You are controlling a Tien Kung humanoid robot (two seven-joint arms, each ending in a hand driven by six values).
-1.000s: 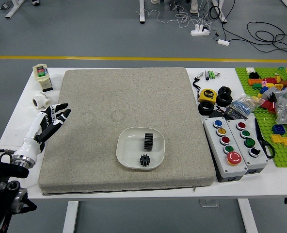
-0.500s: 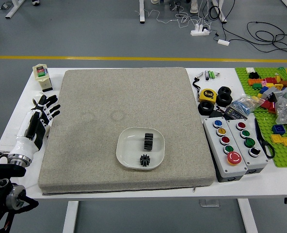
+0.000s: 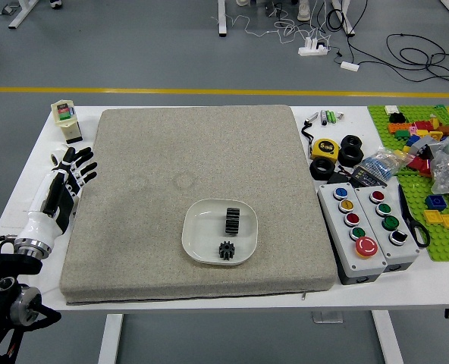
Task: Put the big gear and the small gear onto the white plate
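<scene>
on the plate [image 3: 197, 233], both gears sit: the big one [image 3: 232, 221] toward the far side, the small one [image 3: 227, 250] just nearer the robot. well left of the plate, the left hand [image 3: 71, 182] hangs with fingers spread, holding nothing! placing looks done, so the next move calls only for keeping clear of the plate.

The plate [image 3: 198, 231] is smooth and glossy, like glazed ceramic or plastic, while the big gear [image 3: 232, 221] and the small gear [image 3: 227, 250] on it look like dark matt plastic. The mat [image 3: 141, 182] has a rough, speckled cloth surface; the button boxes [image 3: 351, 254] look like smooth plastic with shiny metallic button rings
</scene>
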